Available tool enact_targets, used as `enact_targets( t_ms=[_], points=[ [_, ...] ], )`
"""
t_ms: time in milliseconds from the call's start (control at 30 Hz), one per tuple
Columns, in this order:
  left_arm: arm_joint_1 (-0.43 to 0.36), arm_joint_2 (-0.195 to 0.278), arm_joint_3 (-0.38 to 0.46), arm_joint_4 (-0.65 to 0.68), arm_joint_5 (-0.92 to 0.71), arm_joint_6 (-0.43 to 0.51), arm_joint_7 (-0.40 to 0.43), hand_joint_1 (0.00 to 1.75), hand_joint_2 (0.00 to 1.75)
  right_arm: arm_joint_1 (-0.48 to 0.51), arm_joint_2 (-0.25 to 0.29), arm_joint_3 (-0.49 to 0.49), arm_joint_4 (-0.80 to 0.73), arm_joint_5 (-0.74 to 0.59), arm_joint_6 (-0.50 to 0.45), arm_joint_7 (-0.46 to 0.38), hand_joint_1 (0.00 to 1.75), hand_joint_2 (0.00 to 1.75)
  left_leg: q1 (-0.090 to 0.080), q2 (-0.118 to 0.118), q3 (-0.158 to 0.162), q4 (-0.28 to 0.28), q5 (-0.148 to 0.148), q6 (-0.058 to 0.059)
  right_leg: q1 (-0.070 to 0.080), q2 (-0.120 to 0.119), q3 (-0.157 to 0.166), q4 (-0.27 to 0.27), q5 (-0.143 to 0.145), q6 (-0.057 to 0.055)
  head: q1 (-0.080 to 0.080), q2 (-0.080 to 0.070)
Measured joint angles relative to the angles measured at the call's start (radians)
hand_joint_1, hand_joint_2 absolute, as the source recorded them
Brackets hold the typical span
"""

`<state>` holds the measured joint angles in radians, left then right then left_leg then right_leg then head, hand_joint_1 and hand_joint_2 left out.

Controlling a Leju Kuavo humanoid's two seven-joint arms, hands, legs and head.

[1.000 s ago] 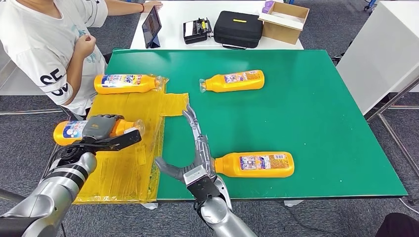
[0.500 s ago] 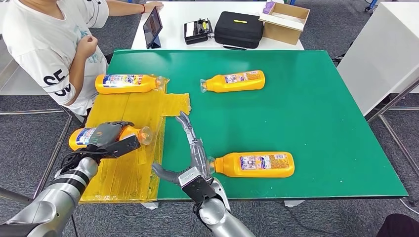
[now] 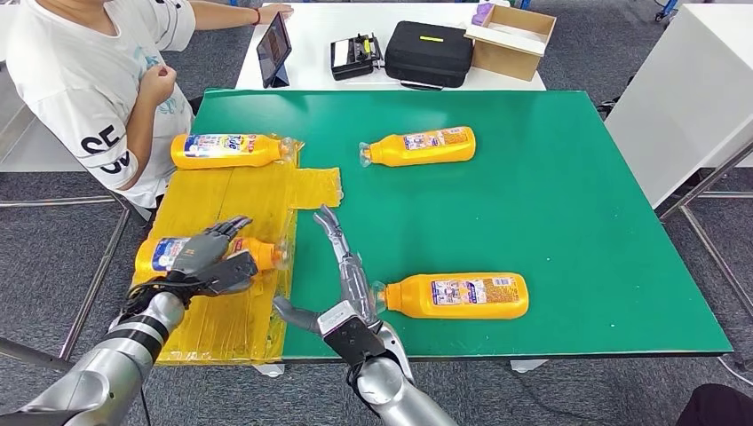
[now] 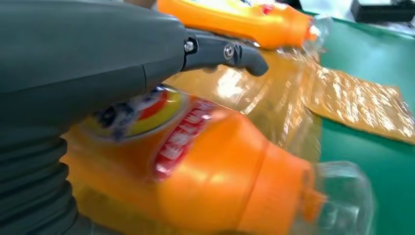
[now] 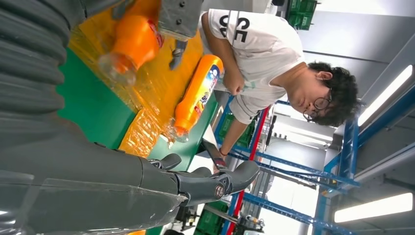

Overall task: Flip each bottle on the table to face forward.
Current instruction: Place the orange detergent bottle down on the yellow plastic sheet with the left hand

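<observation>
Glossy orange plastic bottles lie on crinkled shiny yellow film over a matt green table.

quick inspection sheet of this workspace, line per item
surface: green table, yellow plastic sheet over its left part
job's things: four orange bottles lying down; near-left bottle on the sheet, far-left bottle, far-middle bottle, near-right bottle
clutter: nothing seen on the green table
hands: left hand over the near-left bottle; right hand open, beside the near-right bottle's cap
cables: black ones at the left wrist
surroundings: person at far left; white table with tablet, black case, cardboard box
</observation>
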<state>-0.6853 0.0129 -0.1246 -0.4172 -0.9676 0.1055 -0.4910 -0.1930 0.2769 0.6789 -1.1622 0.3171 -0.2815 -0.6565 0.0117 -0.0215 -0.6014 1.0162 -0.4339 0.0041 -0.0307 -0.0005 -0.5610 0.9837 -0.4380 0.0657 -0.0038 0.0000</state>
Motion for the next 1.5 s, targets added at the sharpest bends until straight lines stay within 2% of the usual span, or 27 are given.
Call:
enact_targets(
  t_ms=[333, 567, 667, 733, 800, 867, 933, 967, 1000, 1033, 1133, 1200, 1333, 1433, 1500],
  points=[
    [0.002, -0.014, -0.001, -0.012, 0.027, -0.054, 0.008, 0.0, 0.0, -0.001, 0.001, -0.002, 0.012, -0.001, 0.0, 0.001, 0.0, 1.75, 0.0, 0.0, 0.0, 0.0, 0.0, 0.0, 0.0, 0.0, 0.0, 0.0, 0.0, 0.0, 0.0, 0.0],
    [-0.001, -0.011, 0.0, -0.025, 0.162, -0.218, -0.033, 0.0, 0.0, -0.001, 0.002, -0.005, 0.027, -0.003, -0.001, 0.0, 0.0, 1.75, 0.0, 0.0, 0.001, 0.0, 0.0, 0.0, 0.0, 0.0, 0.001, 0.0, 0.0, 0.0, 0.0, 0.0],
    [0.012, -0.014, 0.012, -0.046, 0.258, -0.211, -0.07, 0.0, 0.0, -0.002, 0.002, -0.006, 0.034, -0.003, -0.004, -0.002, 0.0, 1.75, 0.0, 0.0, 0.001, 0.0, 0.0, 0.0, 0.0, 0.0, 0.001, 0.0, 0.0, 0.0, 0.0, 0.0],
    [0.031, -0.023, 0.025, -0.069, 0.321, -0.16, -0.081, 0.0, 0.0, -0.002, 0.002, -0.006, 0.037, 0.0, -0.009, -0.002, 0.0, 1.75, 0.0, 0.0, 0.001, 0.0, 0.0, 0.0, 0.0, 0.0, 0.0, 0.0, 0.0, 0.0, 0.0, 0.0],
    [0.053, -0.04, 0.05, -0.105, 0.379, -0.065, -0.093, 0.0, 0.0, -0.003, 0.003, -0.006, 0.038, 0.013, -0.023, 0.003, 0.0, 1.75, 0.0, 0.0, 0.0, 0.0, 0.0, 0.0, 0.0, 0.0, 0.0, 0.0, 0.0, 0.0, 0.0, 0.0],
    [0.079, -0.064, 0.087, -0.163, 0.409, 0.131, -0.122, 0.0, 0.0, -0.004, 0.002, -0.004, 0.038, 0.059, -0.059, 0.024, 0.0, 1.75, 0.0, 0.0, 0.0, 0.0, 0.0, 0.0, 0.0, 0.0, 0.0, 0.0, 0.0, 0.0, 0.0, 0.0],
    [0.1, -0.093, 0.128, -0.226, 0.431, 0.387, -0.151, 0.0, 0.0, -0.009, 0.001, -0.001, 0.038, 0.131, -0.104, 0.058, 0.0, 1.75, 0.0, 0.001, -0.001, 0.0, 0.0, 0.0, 0.0, 0.001, -0.001, 0.0, 0.0, 0.0, 0.0, 0.0],
    [0.107, -0.106, 0.147, -0.255, 0.448, 0.487, -0.159, 0.0, 0.0, -0.014, 0.001, 0.0, 0.038, 0.164, -0.121, 0.076, 0.0, 1.75, 0.0, 0.0, -0.001, 0.0, 0.0, 0.0, 0.0, 0.001, -0.001, 0.0, 0.0, 0.0, 0.0, 0.0],
    [0.113, -0.117, 0.165, -0.282, 0.468, 0.549, -0.164, 0.0, 0.0, -0.019, 0.0, 0.001, 0.038, 0.194, -0.134, 0.096, 0.0, 1.75, 0.0, 0.0, -0.001, 0.0, 0.0, 0.0, 0.0, 0.0, -0.001, 0.0, 0.0, 0.0, 0.0, 0.0],
    [0.118, -0.124, 0.183, -0.306, 0.493, 0.58, -0.17, 0.0, 0.0, -0.026, 0.0, 0.001, 0.038, 0.225, -0.146, 0.119, 0.0, 1.75, 0.0, 0.0, -0.001, 0.0, 0.0, 0.0, 0.0, 0.0, -0.002, 0.0, 0.0, 0.0, 0.0, 0.0],
    [0.145, -0.137, 0.228, -0.368, 0.594, 0.577, -0.196, 0.0, 0.0, -0.05, -0.021, 0.0, 0.03, 0.336, -0.172, 0.218, 0.0, 1.75, 0.0, 0.001, -0.001, 0.0, 0.0, 0.0, 0.0, 0.001, -0.002, 0.0, 0.0, 0.0, 0.0, 0.0],
    [0.177, -0.141, 0.25, -0.413, 0.656, 0.568, -0.203, 0.0, 0.0, -0.062, -0.053, -0.01, 0.009, 0.358, -0.138, 0.274, 0.0, 1.75, 0.0, 0.001, -0.001, 0.0, 0.0, 0.0, 0.0, 0.001, -0.002, 0.0, 0.0, 0.0, 0.0, 0.0],
    [0.237, -0.141, 0.278, -0.481, 0.717, 0.543, -0.203, 0.0, 1.75, -0.074, -0.117, -0.039, -0.038, 0.347, -0.06, 0.319, 0.0, 1.75, 0.0, 0.001, -0.001, 0.0, 0.0, 0.0, 0.0, 0.001, -0.002, 0.0, 0.0, 0.0, 0.0, 0.0],
    [0.262, -0.142, 0.302, -0.499, 0.744, 0.506, -0.203, 0.0, 1.75, -0.085, -0.167, -0.049, -0.059, 0.383, 0.014, 0.394, 0.0, 1.75, 0.0, 0.0, -0.001, 0.0, 0.0, 0.0, 0.0, 0.001, -0.002, -0.001, 0.0, 0.0, 0.0, 0.0],
    [0.286, -0.142, 0.315, -0.509, 0.743, 0.481, -0.203, 0.0, 1.75, -0.102, -0.225, -0.062, -0.067, 0.39, 0.085, 0.44, 0.0, 1.75, -0.001, 0.0, -0.002, 0.0, 0.0, 0.0, -0.001, 0.001, -0.002, -0.001, 0.0, 0.0, 0.0, 0.0]
  ],
)
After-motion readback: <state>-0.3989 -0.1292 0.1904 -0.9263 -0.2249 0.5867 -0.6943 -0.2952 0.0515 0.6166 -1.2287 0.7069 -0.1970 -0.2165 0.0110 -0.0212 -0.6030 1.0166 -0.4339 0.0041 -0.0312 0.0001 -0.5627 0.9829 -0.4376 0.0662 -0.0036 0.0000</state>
